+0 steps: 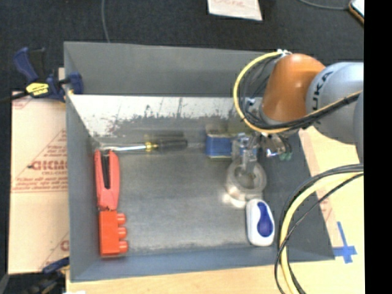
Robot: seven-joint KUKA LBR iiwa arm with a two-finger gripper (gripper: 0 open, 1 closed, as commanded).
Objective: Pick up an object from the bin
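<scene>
Orange cover [291, 94] on the arm's wrist sits highest, with looped cables around it, above the right part of the bin [171, 213]. Below it the pincer [246, 161] hangs over a clear, roundish thing [245, 184] lying near the bin's right wall, closer to the far wall than to the near one. Whether the pincer is wide or narrow I cannot tell.

The clear thing seems the likeliest pick, and it looks like the hardest one. A smooth, rounded body may squirt out sideways as the pincer closes, or tip if caught off-centre. Its neighbours add to the risk. A white-and-blue oval piece [260, 222] lies just beside it toward the near wall, and a small blue block [217, 146] sits close by at the far wall, so a descent slightly off line could nudge either one or trap it. The right wall is also near enough to foul the wrist.

A screwdriver [160, 144] along the far wall, a red clip [106, 176] and an orange brick [113, 233] at the left wall lie well apart.
</scene>
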